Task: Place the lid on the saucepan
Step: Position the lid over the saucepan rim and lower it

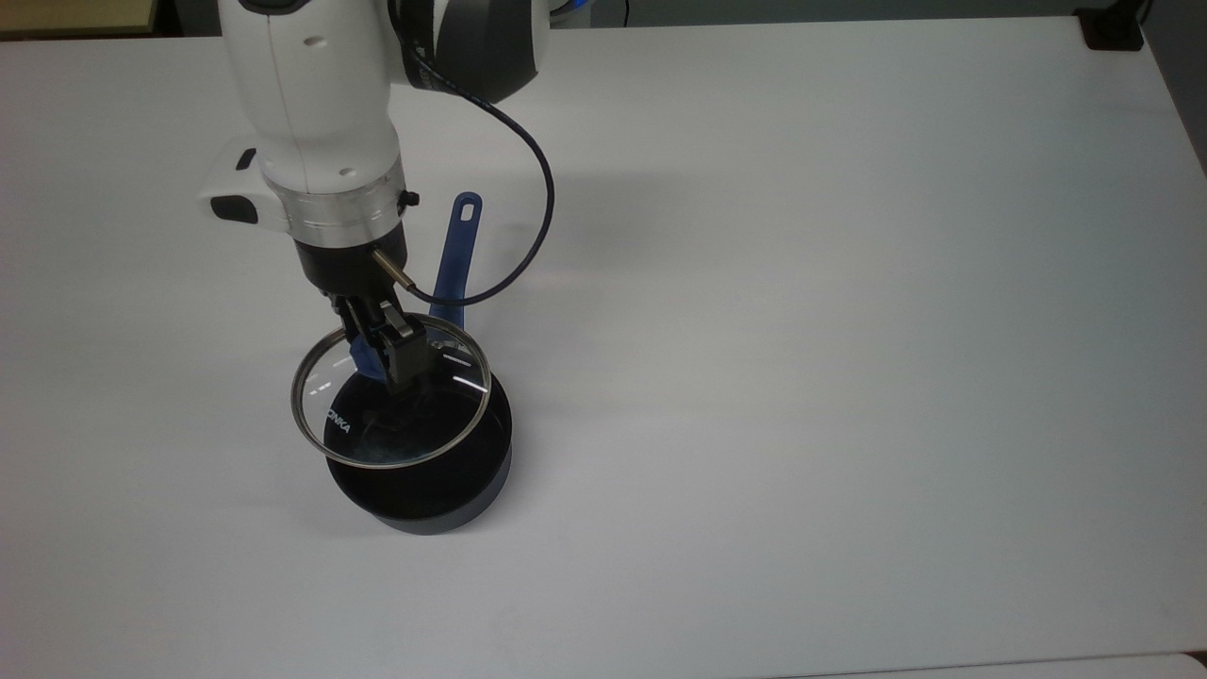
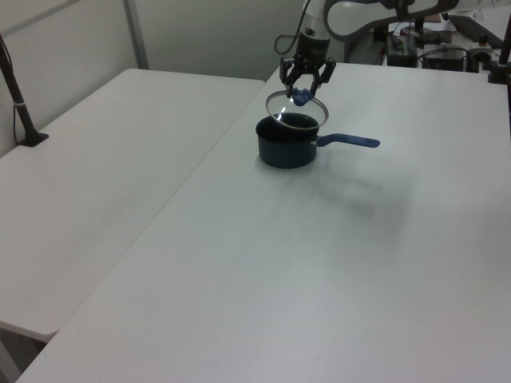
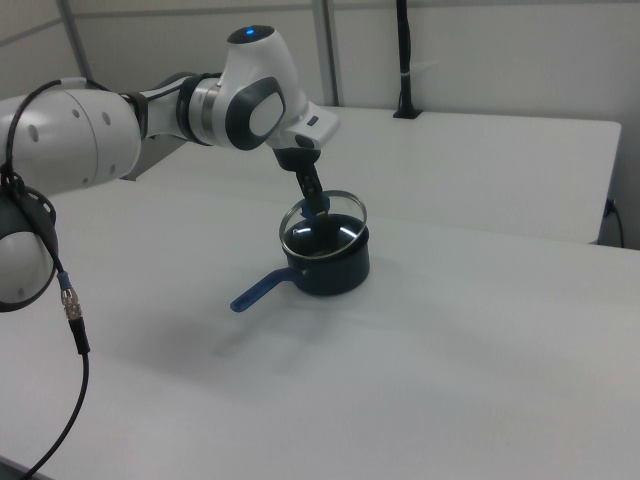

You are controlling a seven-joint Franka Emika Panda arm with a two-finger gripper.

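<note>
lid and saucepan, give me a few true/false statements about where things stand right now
1. The gripper is shut on the blue knob of the lid. True.
2. The lid already sits flat on the rim of the saucepan. False: in the left view it hangs above the pan, held in the air.
3. In the top view, the lid is centred over the pan. False: it sits off toward the top view's upper left, leaving part of the pan's mouth uncovered.
4. The saucepan's handle points away from the pan toward the top view's upper edge. True.
5. The saucepan stands on a white table. True.
</note>
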